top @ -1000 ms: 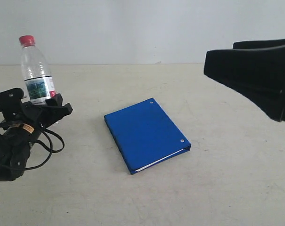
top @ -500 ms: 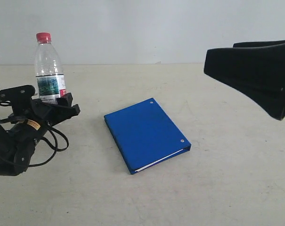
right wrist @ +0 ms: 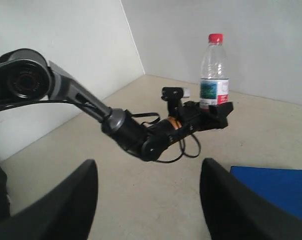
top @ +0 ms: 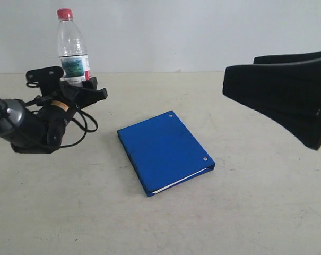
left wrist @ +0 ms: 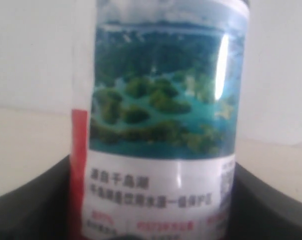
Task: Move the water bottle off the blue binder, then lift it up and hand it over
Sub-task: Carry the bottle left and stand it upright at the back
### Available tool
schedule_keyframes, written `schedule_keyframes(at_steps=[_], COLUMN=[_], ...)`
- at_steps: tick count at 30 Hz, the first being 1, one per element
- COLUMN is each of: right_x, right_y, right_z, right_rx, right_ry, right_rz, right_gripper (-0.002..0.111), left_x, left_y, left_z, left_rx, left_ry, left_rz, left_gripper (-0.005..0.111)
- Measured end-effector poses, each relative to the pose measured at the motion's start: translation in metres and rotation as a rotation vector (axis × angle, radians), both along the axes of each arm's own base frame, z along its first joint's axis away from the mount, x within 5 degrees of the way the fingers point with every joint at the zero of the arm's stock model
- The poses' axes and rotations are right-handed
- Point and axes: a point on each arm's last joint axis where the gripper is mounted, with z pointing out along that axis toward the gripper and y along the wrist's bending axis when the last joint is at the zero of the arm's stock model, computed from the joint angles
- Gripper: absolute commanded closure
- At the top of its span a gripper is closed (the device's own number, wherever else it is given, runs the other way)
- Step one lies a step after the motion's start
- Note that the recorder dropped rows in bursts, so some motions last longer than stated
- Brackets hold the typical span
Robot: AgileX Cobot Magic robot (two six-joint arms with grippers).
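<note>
The water bottle (top: 72,50) stands upright in the air at the left of the exterior view, red cap on top, with my left gripper (top: 78,85) shut on its lower part. Its label fills the left wrist view (left wrist: 160,125), black fingers (left wrist: 270,205) on either side. The right wrist view shows the bottle (right wrist: 214,75) held up by the left arm (right wrist: 141,135). The blue binder (top: 164,151) lies flat on the table, nothing on it; its corner shows (right wrist: 278,192). My right gripper (top: 232,79) hangs open high at the right, fingers (right wrist: 56,210) wide apart and empty.
The beige tabletop (top: 245,212) runs back to a white wall (top: 176,32). A second white wall (right wrist: 56,60) meets it at a corner in the right wrist view. A black cable (top: 80,130) loops below the left wrist.
The left gripper has carried the bottle up and to the right, toward the middle. The right gripper has shifted slightly left. The binder has not moved.
</note>
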Motion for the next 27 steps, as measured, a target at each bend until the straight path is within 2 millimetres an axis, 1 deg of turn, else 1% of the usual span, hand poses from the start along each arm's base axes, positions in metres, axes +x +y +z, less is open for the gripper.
schedule_keyframes(at_steps=[3,5,8,11,13,15,18,23,25,27], right_x=[-0.002,-0.003,-0.004,-0.004,-0.004,-0.004,-0.004,-0.003,-0.002,0.0], right_y=[0.001,0.002,0.002,0.003,0.003,0.003,0.003,0.002,0.001,0.0], right_z=[0.0,0.0,-0.001,-0.001,-0.001,-0.001,-0.001,0.0,0.0,0.0], right_rx=[0.005,0.015,0.036,0.044,0.048,0.049,0.049,0.05,0.052,0.053], right_ry=[0.013,0.032,0.064,0.078,0.085,0.087,0.086,0.083,0.08,0.076], right_rz=[0.027,0.038,0.039,0.044,0.044,0.044,0.044,0.028,0.012,-0.008], right_gripper=[0.053,0.053,0.053,0.053,0.053,0.053,0.053,0.053,0.053,0.053], left_x=[0.027,0.044,0.072,0.098,0.11,0.118,0.124,0.127,0.127,0.128], left_y=[-0.008,-0.013,-0.017,-0.014,-0.014,-0.013,-0.013,-0.014,-0.014,-0.015], left_z=[-0.004,-0.005,-0.004,-0.007,-0.011,-0.011,-0.004,0.008,0.018,0.034], left_rx=[-0.008,-0.018,-0.031,-0.014,0.014,0.027,0.031,0.113,0.169,0.248], left_ry=[-0.025,-0.052,-0.075,-0.057,-0.044,-0.045,-0.064,-0.126,-0.149,-0.171], left_rz=[-0.005,-0.009,-0.012,-0.033,-0.058,-0.068,-0.073,-0.083,-0.087,-0.092], left_gripper=[0.102,0.095,0.07,0.043,0.03,0.023,0.018,0.017,0.017,0.017])
